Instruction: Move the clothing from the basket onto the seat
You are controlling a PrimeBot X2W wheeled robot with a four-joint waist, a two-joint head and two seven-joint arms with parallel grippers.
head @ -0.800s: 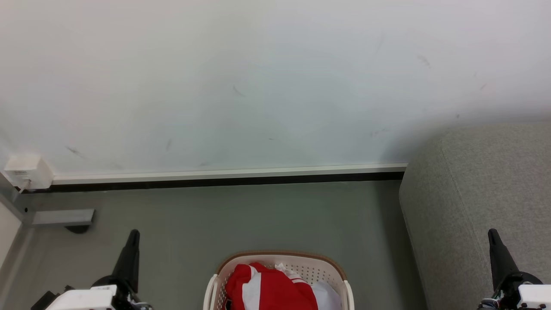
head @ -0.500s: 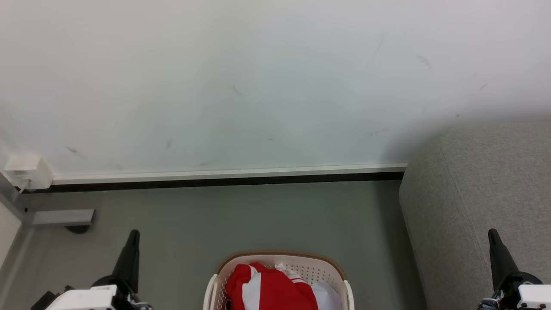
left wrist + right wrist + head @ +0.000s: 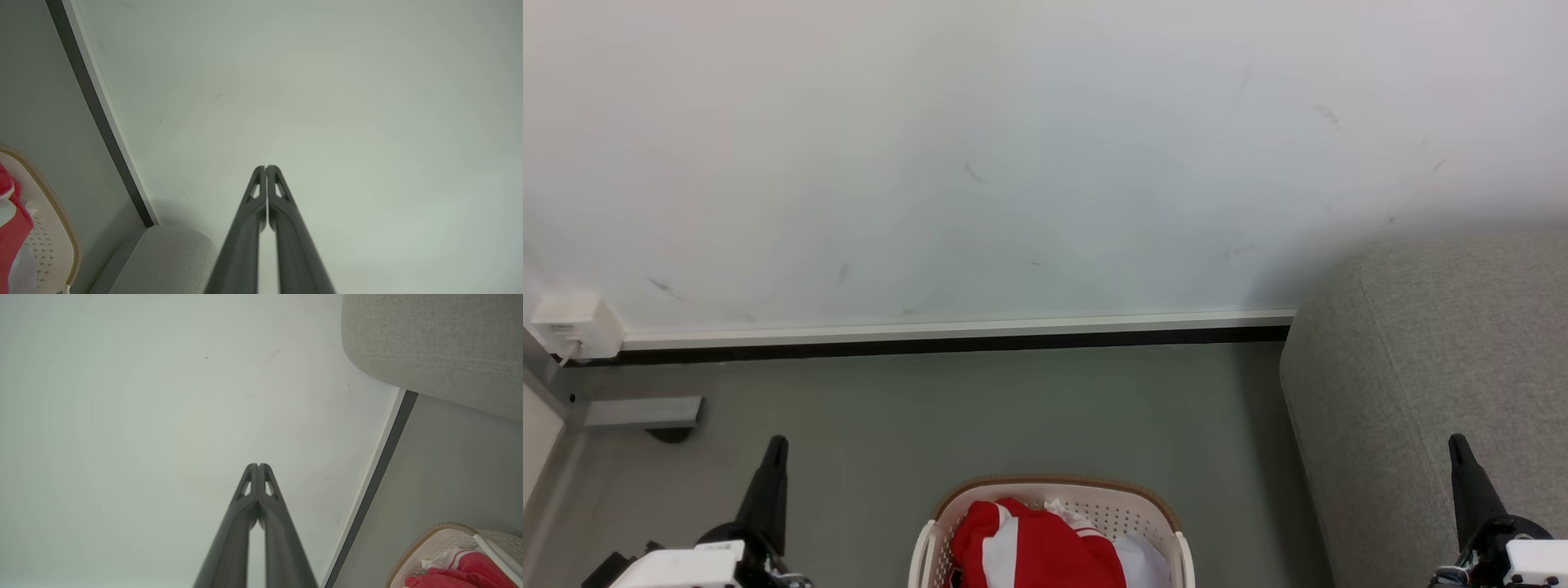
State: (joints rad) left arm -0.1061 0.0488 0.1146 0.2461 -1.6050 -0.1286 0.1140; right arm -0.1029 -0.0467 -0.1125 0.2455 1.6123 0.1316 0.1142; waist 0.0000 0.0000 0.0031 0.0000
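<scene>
**2 claws shut, clothing waiting in the basket**

Both claws stand idle at what I judge to be the outset of the job. The left claw [image 3: 777, 447] shows at the lower left of the head view and the right claw [image 3: 1457, 445] at the lower right. Each has its 2 long dark fingers pressed together to a single point, pinching nothing. The wrist views confirm it, with the fingertips meeting against the pale wall [image 3: 1013, 163].

The clothing [image 3: 1033, 543] lies heaped in the basket [image 3: 1055, 482]. The basket sits on the floor [image 3: 1013, 408] between the 2 claws and is cut off by the bottom edge of the head view. The seat [image 3: 1445, 343] rises to the right of the basket, apart from it, and the part in view carries no garment. The step in hand is therefore the 1st reach.

That reach calls for a claw to spread its fingers, descend into the basket and pinch a fold of red fabric. The right claw seems the likelier choice, since the seat is on its side. The robot will probably need to bend, as the basket lies low.

The clothing is soft and crumpled, bright red with a broad white stripe, and a white cloth [image 3: 1143, 559] is bunched beside it. The basket is oval, hard cream plastic pierced with small holes, under a brown woven-look rim. The seat is coarse grey upholstery with a rounded corner and 1 seam line. The floor is smooth grey-green.
</scene>
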